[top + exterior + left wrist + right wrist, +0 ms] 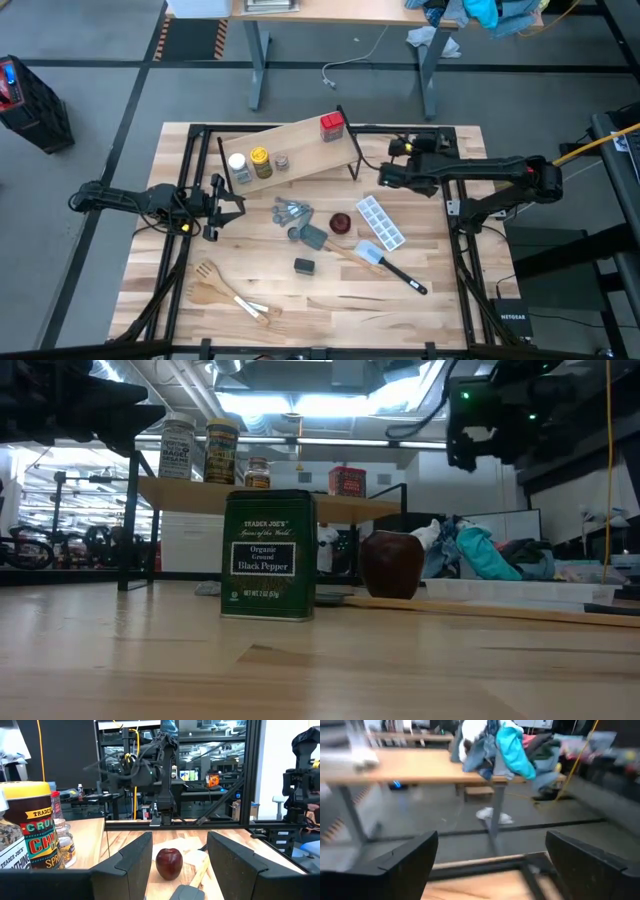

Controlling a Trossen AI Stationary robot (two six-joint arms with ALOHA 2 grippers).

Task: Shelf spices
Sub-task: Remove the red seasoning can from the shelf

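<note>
The shelf (300,148) stands on thin black legs at the table's far middle. On it rest a white-capped jar (237,166), a yellow-capped jar (260,160), a tiny jar (282,162) and a red square tin (332,125). A dark square tin (304,265) stands upright on the tabletop, near the middle; in the low view this tin (268,555) is in front of the shelf (270,500). My left gripper (216,205) waits open and empty at the left, near the shelf's left end. My right gripper (410,143) hangs open and empty right of the shelf, pointing toward the far edge.
Grey measuring spoons (290,212), a round dark-red apple (340,222), a white ice tray (381,222), a blue-headed spatula (385,262) and wooden utensils (225,290) lie on the table. A black frame (190,130) runs round the table's edges. A desk (420,770) stands beyond the far edge.
</note>
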